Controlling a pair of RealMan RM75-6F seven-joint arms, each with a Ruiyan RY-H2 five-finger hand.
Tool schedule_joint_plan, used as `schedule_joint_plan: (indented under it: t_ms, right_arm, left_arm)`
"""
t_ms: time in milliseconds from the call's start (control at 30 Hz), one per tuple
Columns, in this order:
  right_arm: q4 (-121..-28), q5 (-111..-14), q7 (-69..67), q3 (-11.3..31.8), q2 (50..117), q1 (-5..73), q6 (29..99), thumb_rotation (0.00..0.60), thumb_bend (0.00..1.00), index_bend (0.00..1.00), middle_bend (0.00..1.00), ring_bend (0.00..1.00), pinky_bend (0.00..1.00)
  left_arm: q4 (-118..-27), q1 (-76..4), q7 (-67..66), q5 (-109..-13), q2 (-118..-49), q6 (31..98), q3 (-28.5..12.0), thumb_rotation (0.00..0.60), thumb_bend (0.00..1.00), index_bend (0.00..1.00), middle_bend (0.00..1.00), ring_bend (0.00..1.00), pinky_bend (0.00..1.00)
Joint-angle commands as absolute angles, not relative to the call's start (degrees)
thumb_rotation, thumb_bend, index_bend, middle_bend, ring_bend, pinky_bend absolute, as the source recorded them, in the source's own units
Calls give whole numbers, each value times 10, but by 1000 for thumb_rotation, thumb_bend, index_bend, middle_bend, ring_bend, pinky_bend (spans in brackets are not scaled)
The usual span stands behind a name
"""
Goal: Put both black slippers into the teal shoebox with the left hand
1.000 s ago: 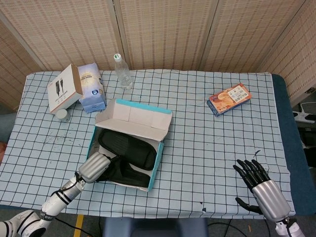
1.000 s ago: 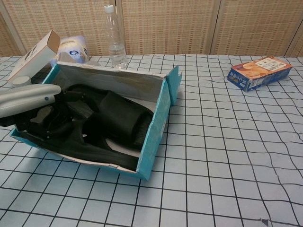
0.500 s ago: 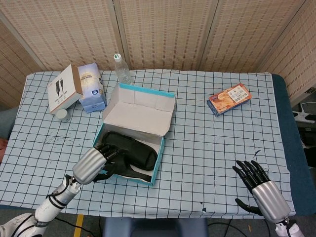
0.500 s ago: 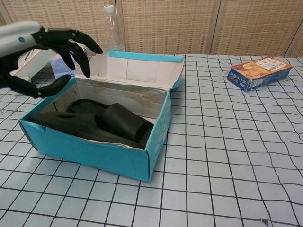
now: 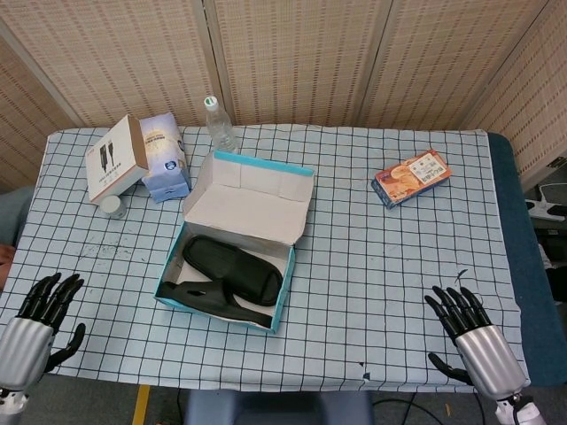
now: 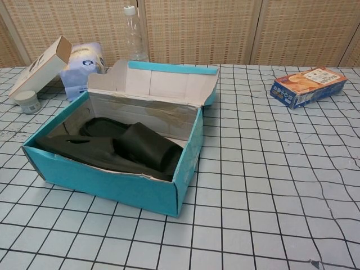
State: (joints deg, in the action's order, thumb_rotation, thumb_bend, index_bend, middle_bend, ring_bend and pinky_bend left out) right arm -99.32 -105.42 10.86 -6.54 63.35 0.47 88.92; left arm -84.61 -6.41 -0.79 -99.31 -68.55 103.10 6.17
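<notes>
Both slippers [image 6: 121, 149] boxed [image 6: 112, 185], hands [image 5: 35, 323] [image 5: 469, 341] head view only

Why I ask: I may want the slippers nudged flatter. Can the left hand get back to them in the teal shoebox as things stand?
Probably yes. The left hand is open at the table's near-left edge, the shoebox has its lid up, and nothing lies between them.

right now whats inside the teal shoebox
Both black slippers lie inside the teal shoebox, overlapping each other, lid flap standing open. The chest view shows one slipper's strap on top; the box floor beneath them and the lower slipper's full outline are covered.
</notes>
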Motion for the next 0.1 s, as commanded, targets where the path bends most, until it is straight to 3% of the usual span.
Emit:
schedule_joint_plan:
  t_ms: [33, 100]
  right_arm:
    - [-997, -1046, 116, -65, 635, 3, 883, 525, 154, 0, 0, 0, 0]
    - [-998, -1045, 121, -65, 635, 2, 881, 525, 154, 0, 0, 0, 0]
  left_arm:
    - [-816, -40, -24, -982, -704, 1048, 60, 572, 466, 0, 24, 0, 82]
    - [-816, -39, -26, -981, -703, 1042, 59, 571, 466, 0, 17, 0, 83]
